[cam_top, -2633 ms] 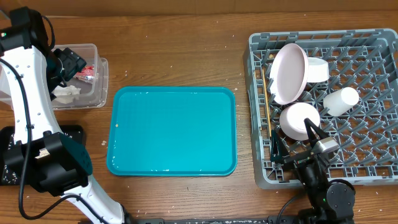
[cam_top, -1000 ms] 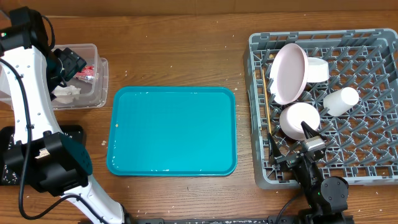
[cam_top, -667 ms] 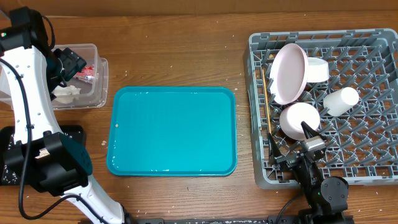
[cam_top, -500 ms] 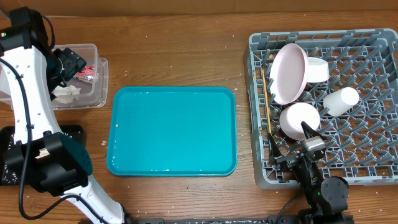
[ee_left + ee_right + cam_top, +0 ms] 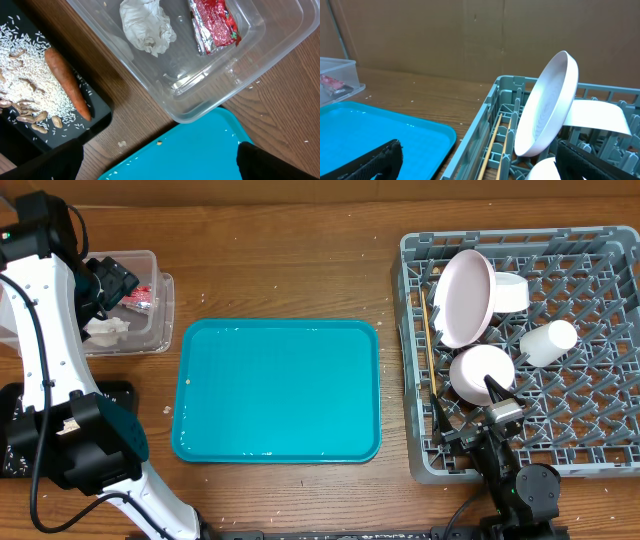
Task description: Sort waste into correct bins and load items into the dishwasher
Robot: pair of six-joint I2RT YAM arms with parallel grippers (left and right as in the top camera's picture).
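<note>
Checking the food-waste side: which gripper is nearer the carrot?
Left. The left gripper hangs over the clear tub, beside the carrot in its black tray; the right gripper is away at the dish rack.

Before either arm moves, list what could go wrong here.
1. The plate stands tilted in the dish rack; a bump might topple it.
2. The right gripper hangs open right by a bowl and could knock it.
3. The cup stands upside down and may tip.

A brown wooden desk point(image 5: 290, 270) with visible grain is seen, dotted with pale specks point(image 5: 168, 409). Behind it a plain brown cardboard wall point(image 5: 445, 35) is set upright, marked by vertical creases.
</note>
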